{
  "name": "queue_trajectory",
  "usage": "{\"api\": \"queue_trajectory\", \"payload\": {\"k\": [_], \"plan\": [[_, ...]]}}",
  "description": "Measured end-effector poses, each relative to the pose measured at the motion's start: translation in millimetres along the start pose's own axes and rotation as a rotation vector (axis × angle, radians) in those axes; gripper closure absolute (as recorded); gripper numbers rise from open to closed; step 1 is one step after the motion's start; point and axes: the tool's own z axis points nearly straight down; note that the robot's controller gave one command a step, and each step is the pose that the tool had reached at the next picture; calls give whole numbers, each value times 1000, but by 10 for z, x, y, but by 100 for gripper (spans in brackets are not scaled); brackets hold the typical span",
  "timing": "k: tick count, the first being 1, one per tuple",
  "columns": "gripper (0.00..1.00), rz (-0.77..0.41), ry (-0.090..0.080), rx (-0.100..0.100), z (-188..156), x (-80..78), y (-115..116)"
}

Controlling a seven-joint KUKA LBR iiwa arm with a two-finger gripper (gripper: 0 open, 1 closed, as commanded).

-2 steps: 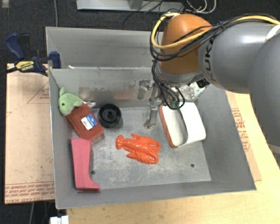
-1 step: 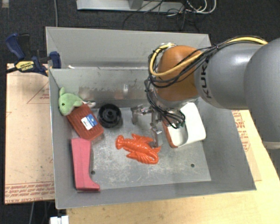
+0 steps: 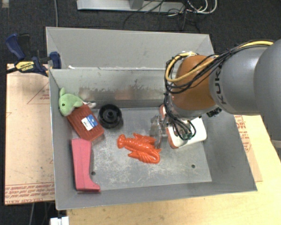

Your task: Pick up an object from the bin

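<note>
- Fingers [image 3: 158, 134], slightly parted and empty, hang low just beside an orange toy lobster [image 3: 139, 148].
- Approach step, by the look; next they must straddle the lobster, then close.

Green plush toy [image 3: 68, 102], pink block [image 3: 83, 165], perhaps black spool [image 3: 109, 116]

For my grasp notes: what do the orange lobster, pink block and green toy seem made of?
Orange lobster: likely moulded plastic or rubber, slightly glossy, with ridged detail. Pink block: probably foam, matte, with flat cut faces. Green toy: seemingly plush fabric, dull and softly rounded.
</note>
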Motion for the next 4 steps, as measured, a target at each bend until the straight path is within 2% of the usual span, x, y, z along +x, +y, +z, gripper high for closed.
{"api": "queue_trajectory", "payload": {"k": [1, 2, 3, 4], "plan": [[100, 0, 0, 0, 0, 0, 0], [100, 37, -13, 3, -11, 54, 48], [100, 11, -17, 1, -17, 162, 305], [100, -343, -34, 7, -27, 278, 486]]}}
